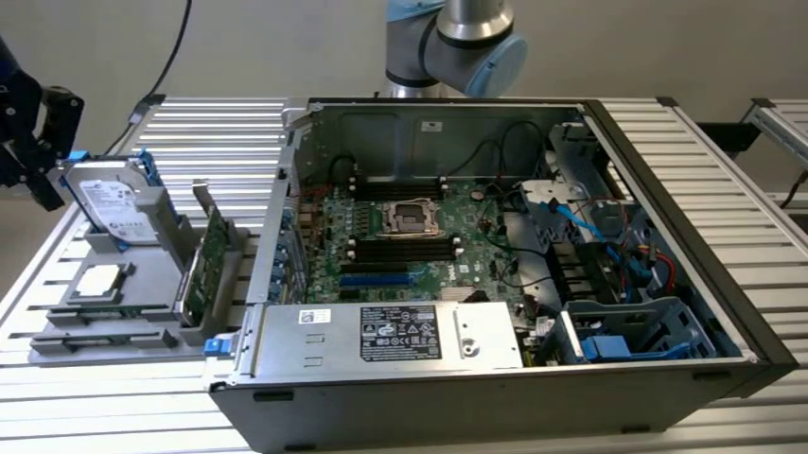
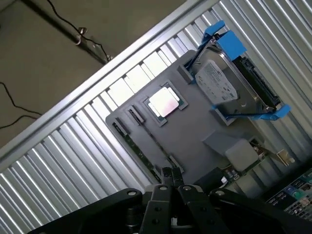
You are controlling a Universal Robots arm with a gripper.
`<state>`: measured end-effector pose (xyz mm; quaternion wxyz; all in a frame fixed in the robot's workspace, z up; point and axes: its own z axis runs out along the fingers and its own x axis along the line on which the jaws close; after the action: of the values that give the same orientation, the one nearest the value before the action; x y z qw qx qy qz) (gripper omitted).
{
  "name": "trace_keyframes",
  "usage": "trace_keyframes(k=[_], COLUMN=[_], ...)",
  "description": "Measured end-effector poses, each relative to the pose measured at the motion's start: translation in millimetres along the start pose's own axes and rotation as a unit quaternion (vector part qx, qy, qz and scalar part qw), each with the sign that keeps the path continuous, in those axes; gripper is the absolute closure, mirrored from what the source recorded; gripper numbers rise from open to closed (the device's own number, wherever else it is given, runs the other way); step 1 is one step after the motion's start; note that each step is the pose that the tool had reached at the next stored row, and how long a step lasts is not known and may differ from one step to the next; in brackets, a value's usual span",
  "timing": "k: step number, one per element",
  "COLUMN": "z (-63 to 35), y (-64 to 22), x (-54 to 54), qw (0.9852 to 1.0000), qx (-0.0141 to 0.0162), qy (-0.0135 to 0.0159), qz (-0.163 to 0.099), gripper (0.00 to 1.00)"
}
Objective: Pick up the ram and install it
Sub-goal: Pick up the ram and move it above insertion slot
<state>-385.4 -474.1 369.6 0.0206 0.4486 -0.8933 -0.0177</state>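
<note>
The hand [image 2: 171, 178] has its fingers pressed together with nothing between them, and its tips hang over the grey tray [image 2: 195, 131] close to one end of the ram [image 2: 139, 148], a thin green strip seated along the tray's edge. Beyond it on the tray sit a square processor [image 2: 165, 102] and, farther off, a silver hard drive [image 2: 229, 85] in a blue frame. In the exterior view the tray rests on the slatted tabletop [image 1: 76, 407], just beside the open computer case [image 1: 505, 407] on that view's left.

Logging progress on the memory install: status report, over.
Gripper shut, holding nothing, clear of the tray. Ram on edge in tray, not yet picked. Hard drive and processor alongside.
</note>
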Motion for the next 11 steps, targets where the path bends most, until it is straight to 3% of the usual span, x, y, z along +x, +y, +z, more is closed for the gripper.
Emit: trace_keyframes(k=[5,11], z=[0.0,0.0], y=[0.0,0.0], x=[0.0,0.0], qw=[0.9989,0.9950], qx=[0.0010,0.0021], qy=[0.0023,0.0051], qz=[-0.046,-0.100], gripper=[0.89,0.89])
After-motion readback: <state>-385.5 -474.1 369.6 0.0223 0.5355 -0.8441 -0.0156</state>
